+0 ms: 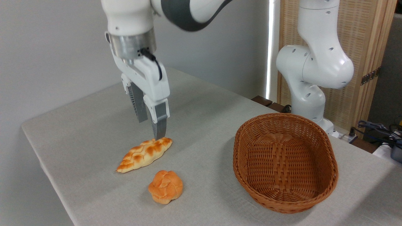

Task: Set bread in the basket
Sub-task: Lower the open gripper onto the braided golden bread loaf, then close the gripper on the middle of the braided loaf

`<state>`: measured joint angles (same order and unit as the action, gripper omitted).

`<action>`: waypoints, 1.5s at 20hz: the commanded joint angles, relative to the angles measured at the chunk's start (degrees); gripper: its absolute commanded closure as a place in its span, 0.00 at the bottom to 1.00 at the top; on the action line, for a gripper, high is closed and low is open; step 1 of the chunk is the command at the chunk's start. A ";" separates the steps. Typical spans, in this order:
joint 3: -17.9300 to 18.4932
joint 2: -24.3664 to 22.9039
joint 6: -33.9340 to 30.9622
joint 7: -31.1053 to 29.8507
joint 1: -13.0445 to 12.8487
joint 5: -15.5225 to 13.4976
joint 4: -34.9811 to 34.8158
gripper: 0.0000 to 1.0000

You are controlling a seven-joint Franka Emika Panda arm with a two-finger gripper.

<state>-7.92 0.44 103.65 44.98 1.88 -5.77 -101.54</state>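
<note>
My arm reaches in from twelve o'clock, wrist pointing straight down, and my gripper hangs over the upper-right tip of the bread. My fingers are fully open and pinch nothing. The bread lies flat on the table, slanted from eight to two o'clock. A bun sits at its five o'clock. The basket, at three o'clock, is well apart.

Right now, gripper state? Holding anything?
Gripper: open, holding nothing, fingers at the far end of the braided bread, which lies on the table. Whether a fingertip touches the loaf cannot be told.
</note>
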 commanded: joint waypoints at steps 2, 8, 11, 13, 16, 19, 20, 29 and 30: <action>-4.99 -0.09 10.76 -1.82 0.15 -1.00 -8.22 0.00; -9.22 2.63 18.86 -5.87 -0.38 -0.74 -13.60 0.00; -10.01 3.34 19.40 -5.78 -0.47 0.83 -13.86 0.00; -10.10 3.51 19.48 -6.92 -0.47 3.30 -14.13 0.00; -10.10 4.22 19.57 -7.10 -1.00 3.92 -14.13 0.00; -10.80 5.53 19.75 -7.54 -1.61 4.01 -14.21 0.00; -10.80 5.45 19.75 -7.54 -1.61 4.10 -14.21 0.04; -10.80 5.54 20.28 -7.45 -1.61 6.73 -14.13 0.75; -10.80 5.54 20.28 -7.45 -1.61 6.73 -14.13 0.75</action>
<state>-18.73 5.74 122.36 39.09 0.61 0.06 -115.39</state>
